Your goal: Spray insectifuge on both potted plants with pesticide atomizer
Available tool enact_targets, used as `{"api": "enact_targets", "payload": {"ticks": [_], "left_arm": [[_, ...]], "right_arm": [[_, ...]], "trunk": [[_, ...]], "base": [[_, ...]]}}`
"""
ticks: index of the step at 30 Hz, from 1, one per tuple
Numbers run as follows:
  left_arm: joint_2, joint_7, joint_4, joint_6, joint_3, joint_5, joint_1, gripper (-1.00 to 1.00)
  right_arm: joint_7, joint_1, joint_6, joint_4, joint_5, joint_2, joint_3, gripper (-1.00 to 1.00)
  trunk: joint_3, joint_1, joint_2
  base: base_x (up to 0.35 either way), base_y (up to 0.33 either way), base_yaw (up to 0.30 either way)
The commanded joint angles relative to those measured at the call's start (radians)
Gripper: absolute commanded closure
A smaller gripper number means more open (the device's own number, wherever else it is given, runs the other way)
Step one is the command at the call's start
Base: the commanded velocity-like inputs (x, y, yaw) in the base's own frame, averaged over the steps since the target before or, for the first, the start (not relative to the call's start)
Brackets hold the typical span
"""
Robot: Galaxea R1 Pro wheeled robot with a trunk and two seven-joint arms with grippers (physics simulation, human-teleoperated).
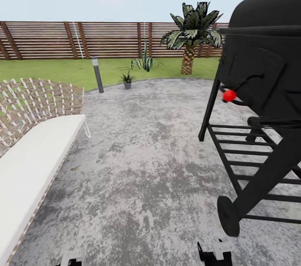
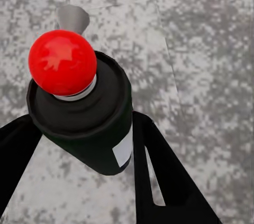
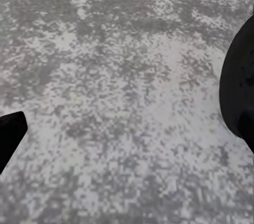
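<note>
Atomizer (image 2: 79, 113) clamped upright in left gripper (image 2: 84, 126), low over patio (image 1: 146, 165). Nearest potted plant (image 1: 127, 80) far off at the patio's far edge, near bollard lamp (image 1: 97, 74). Best driven straight ahead with the grasp held firm, spraying only once close. Woven chair (image 1: 37, 153) left, grill (image 1: 259, 90) right, its wheel (image 1: 228, 216) close by right gripper (image 1: 215, 254); opening impossible to tell.

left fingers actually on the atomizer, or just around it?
Touching. In the left wrist view the pesticide atomizer sits between the left gripper's fingers, and both dark fingers press against its body with no patio showing where they touch.
</note>
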Motion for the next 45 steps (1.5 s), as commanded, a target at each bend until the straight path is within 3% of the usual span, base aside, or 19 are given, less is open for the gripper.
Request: {"api": "enact_targets", "payload": {"ticks": [1, 20, 45], "left_arm": [[0.0, -0.004, 0.001, -0.003, -0.007, 0.011, -0.001, 1.0], [0.0, -0.004, 0.001, -0.003, -0.007, 0.01, -0.001, 1.0], [0.0, -0.004, 0.001, -0.003, -0.007, 0.01, -0.001, 1.0]], "right_arm": [[-0.003, -0.001, -0.004, 0.001, 0.01, 0.0, -0.007, -1.0], [-0.005, -0.001, -0.003, 0.001, 0.009, 0.0, -0.007, -1.0], [-0.005, -0.001, -0.003, 0.001, 0.01, 0.0, -0.007, -1.0]], "trunk": [[-0.001, 0.0, 0.0], [0.016, 0.0, 0.0], [0.016, 0.0, 0.0]], "base": [[0.311, 0.174, 0.0], [0.326, 0.108, 0.0], [0.336, 0.025, 0.0]]}}
